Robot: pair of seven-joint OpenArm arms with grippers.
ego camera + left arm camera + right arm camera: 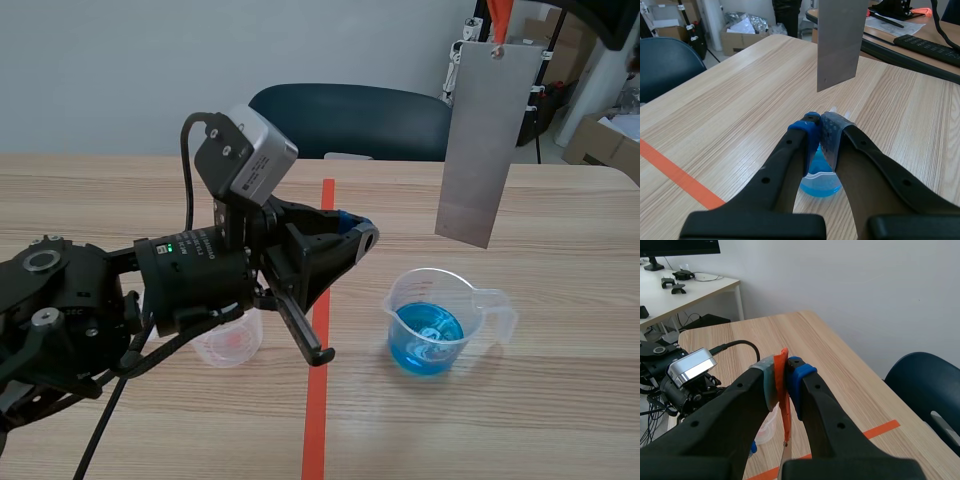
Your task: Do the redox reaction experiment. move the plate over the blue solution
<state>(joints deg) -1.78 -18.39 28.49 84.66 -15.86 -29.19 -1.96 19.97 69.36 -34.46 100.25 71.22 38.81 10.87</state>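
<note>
Right pincer (pixel 784 381) pinches the orange tab (pixel 784 356). The metal plate (pixel 478 140) hangs from it, raised, slightly far-right of the blue-solution beaker (pixel 437 325). Left pincer (pixel 821 131) is pressed together, empty. Advised: centre the plate slowly, limiting swing.

Matt metal plate (pixel 477 140); clear plastic beaker (pixel 440 322); wood-grain table (pixel 560 400).

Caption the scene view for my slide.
Metal plate hangs by an orange tab above the table, near the beaker of blue solution; left gripper shut alongside.
</note>
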